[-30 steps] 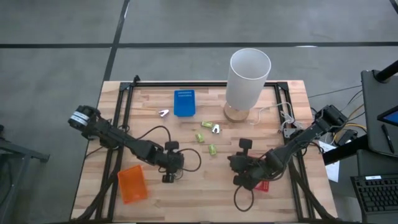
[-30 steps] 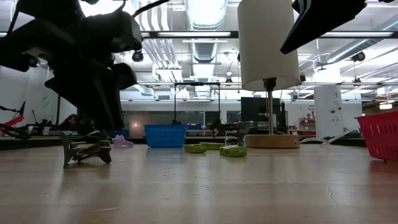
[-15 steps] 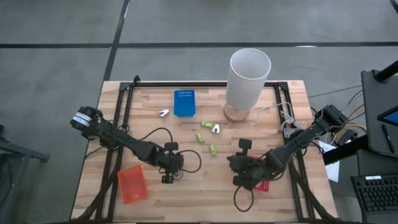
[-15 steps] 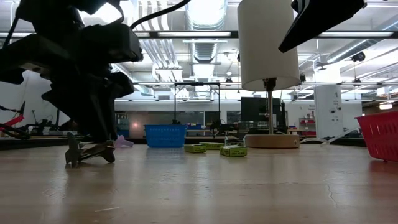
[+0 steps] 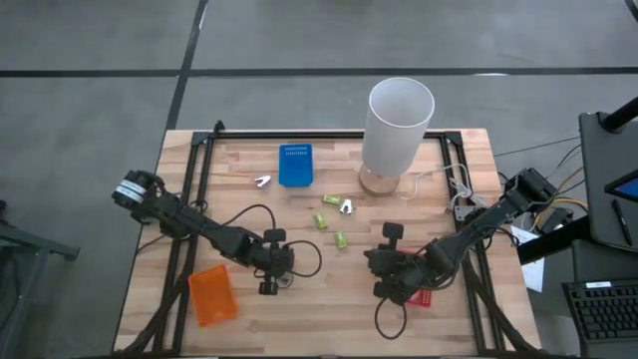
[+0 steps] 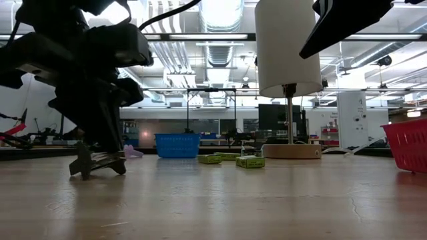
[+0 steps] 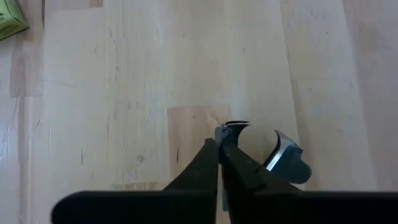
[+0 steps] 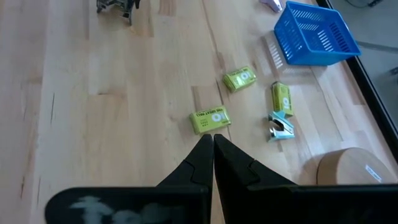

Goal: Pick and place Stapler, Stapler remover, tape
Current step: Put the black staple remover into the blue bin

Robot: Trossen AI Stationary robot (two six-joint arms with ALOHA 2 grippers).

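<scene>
My left gripper [image 5: 267, 276] [image 7: 219, 146] is shut at a dark stapler remover [image 5: 267, 288] with blue-grey handles and chrome claws [image 7: 273, 152], which lies on the wood near the table's middle [image 6: 101, 164]. My right gripper [image 5: 377, 261] [image 8: 213, 144] is shut and touches nothing; it hangs over the table's right half and points at the green boxes. A silver stapler remover [image 5: 346, 206] [image 8: 283, 126] and a pale one [image 5: 262, 180] lie farther back. No tape rolls and no stapler are in view. My left gripper meets the stapler remover at the tip of one chrome claw [image 7: 221, 129], slanting down from the table's left. The tips are closed at that thin claw; whether they pinch it or only press against it, I cannot tell. The remover rests on the table [image 6: 100, 175].
An orange tray [image 5: 211, 295] sits near the left front, a blue tray [image 5: 295, 166] at the far middle, and a red tray [image 5: 420, 297] under my right arm. A white lamp [image 5: 399, 125] stands far right. Three green boxes [image 5: 321, 220] lie mid-table. Cables trail behind both arms.
My left gripper has come down a little, and the stapler remover has stayed about where it was. The right arm has kept still.
</scene>
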